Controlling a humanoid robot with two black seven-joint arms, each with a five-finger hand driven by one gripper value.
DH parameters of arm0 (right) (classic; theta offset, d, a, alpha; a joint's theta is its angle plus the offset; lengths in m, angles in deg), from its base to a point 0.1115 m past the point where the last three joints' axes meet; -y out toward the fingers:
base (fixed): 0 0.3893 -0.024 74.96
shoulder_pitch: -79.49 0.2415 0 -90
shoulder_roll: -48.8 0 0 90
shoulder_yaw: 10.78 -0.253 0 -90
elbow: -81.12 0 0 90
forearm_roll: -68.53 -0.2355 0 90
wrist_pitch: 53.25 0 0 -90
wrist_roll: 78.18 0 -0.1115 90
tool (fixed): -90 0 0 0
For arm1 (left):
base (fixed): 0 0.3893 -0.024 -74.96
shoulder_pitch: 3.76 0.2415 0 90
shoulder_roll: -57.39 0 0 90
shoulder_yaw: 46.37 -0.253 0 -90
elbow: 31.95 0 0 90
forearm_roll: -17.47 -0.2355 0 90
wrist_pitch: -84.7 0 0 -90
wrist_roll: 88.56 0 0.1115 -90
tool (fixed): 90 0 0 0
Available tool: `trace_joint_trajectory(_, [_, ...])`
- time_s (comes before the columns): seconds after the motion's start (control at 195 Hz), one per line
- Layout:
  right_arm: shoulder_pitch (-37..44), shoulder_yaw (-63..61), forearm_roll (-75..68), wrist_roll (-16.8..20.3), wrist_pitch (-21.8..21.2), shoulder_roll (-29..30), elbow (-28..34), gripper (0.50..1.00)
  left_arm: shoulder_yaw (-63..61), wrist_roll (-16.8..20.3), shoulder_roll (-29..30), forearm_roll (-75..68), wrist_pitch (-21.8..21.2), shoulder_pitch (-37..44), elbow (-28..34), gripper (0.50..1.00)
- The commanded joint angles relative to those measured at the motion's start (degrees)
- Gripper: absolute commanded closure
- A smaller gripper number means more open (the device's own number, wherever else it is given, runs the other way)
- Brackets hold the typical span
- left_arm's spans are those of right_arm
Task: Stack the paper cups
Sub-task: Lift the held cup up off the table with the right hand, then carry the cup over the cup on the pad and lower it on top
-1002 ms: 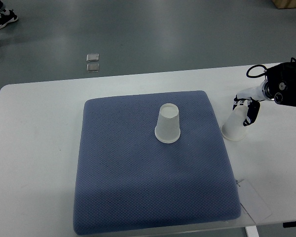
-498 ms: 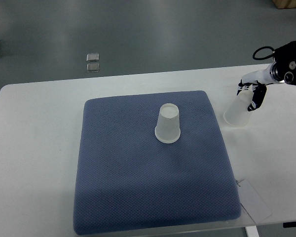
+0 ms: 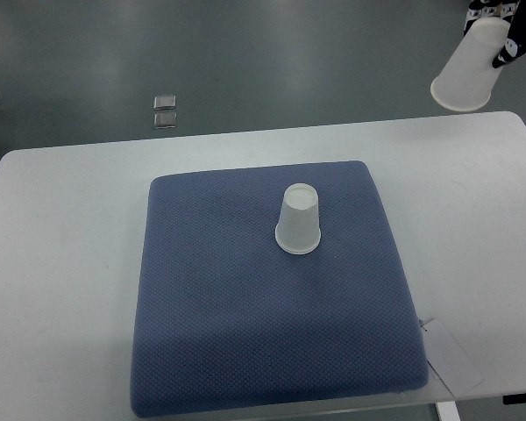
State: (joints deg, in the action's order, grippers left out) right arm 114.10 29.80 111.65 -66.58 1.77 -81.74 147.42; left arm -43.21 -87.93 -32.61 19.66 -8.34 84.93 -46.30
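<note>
One white paper cup (image 3: pixel 298 220) stands upside down near the middle of the blue mat (image 3: pixel 245 333). A second white paper cup (image 3: pixel 470 67) hangs tilted high at the top right, mouth toward the lower left, above the table's far edge. My right hand (image 3: pixel 498 26) is shut on its base, and only the fingertips show at the picture's top right corner. The left arm is out of the picture.
The mat lies on a white table (image 3: pixel 61 263). A white tag (image 3: pixel 451 355) sticks out from the mat's near right corner. Two small clear squares (image 3: pixel 165 110) lie on the grey floor beyond the table.
My right hand lifted the second cup off the table beside the mat and carried it almost straight up. The cup on the mat has not moved.
</note>
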Motion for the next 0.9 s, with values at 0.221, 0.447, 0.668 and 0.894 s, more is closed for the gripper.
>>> trace_joint_trajectory(0.221, [7.2,2.1,-0.1,0.0,0.0,0.2,3.7,0.875,0.0,0.0,0.0,0.0,0.1,-0.2,-0.1,0.5])
trace_joint_trajectory(0.447, [7.0,1.3,-0.8,-0.1,0.0,4.0,4.1,0.871,0.0,0.0,0.0,0.0,0.0,-0.2,-0.1,0.5])
trace_joint_trajectory(0.668, [7.1,0.7,-9.7,-0.1,0.0,12.4,4.1,0.871,0.1,0.0,0.0,0.0,0.0,-0.2,-0.1,0.5])
trace_joint_trajectory(0.894, [7.2,-1.2,-14.7,-0.1,0.0,21.8,4.0,0.869,0.2,0.0,0.0,0.0,0.0,-0.2,0.0,0.5])
